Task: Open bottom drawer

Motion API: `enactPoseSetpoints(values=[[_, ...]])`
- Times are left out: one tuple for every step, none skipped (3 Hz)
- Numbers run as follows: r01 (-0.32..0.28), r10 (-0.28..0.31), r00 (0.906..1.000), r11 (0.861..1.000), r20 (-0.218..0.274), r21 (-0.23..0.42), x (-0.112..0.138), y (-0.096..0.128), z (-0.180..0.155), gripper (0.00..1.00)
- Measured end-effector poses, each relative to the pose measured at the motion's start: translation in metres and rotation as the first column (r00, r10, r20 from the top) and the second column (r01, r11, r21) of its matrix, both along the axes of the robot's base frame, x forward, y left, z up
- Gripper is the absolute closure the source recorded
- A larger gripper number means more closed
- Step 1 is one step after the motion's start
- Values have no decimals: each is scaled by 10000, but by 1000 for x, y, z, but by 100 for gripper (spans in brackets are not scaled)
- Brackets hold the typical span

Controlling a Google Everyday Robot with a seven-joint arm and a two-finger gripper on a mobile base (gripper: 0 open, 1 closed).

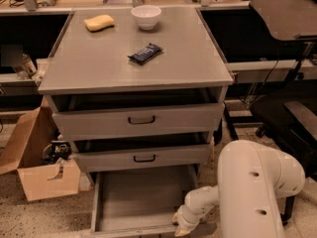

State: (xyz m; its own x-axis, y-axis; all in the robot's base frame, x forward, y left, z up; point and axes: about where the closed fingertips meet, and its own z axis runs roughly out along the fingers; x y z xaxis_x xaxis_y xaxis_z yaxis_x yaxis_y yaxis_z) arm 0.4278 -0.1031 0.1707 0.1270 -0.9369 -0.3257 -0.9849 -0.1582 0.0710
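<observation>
- Camera view gives us the bottom drawer (143,197) standing open at the foot of the cabinet, well forward of the two drawers above it, so we look down on its bare grey floor and side walls.
- Its front panel runs along the lower edge of the frame, and we cannot see its handle.
- The gripper (180,228) sits low at the drawer's front right corner, touching or just beside the front panel. It is partly open, but we cannot tell whether it grips anything.
- The arm (257,192), white and thick, fills the lower right and reaches left towards that corner through a narrower wrist.
- The middle drawer (109,158) lies directly above, with a black handle at its centre and a dark gap over its upper edge.
- The top drawer (99,120) is taller and wider, with a larger black handle and a dark gap beneath the cabinet top (99,68).
- On that top a white bowl (146,16) stands near the back edge, and a yellow sponge (99,22) lies to its left.
- A dark packet (145,53) lies apart from both, nearer the middle.
- A cardboard box (44,180) sits on the speckled floor just beside the cabinet's left side, one flap raised.
- A dark chair (297,113) stands to the right, behind the arm.
</observation>
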Motion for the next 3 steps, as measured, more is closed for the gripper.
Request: enactPoseSetpoints(values=[[0,0,10000,10000,-1,0,0,0,0,44],[0,0,10000,10000,-1,0,0,0,0,21],[0,0,10000,10000,-1,0,0,0,0,1]])
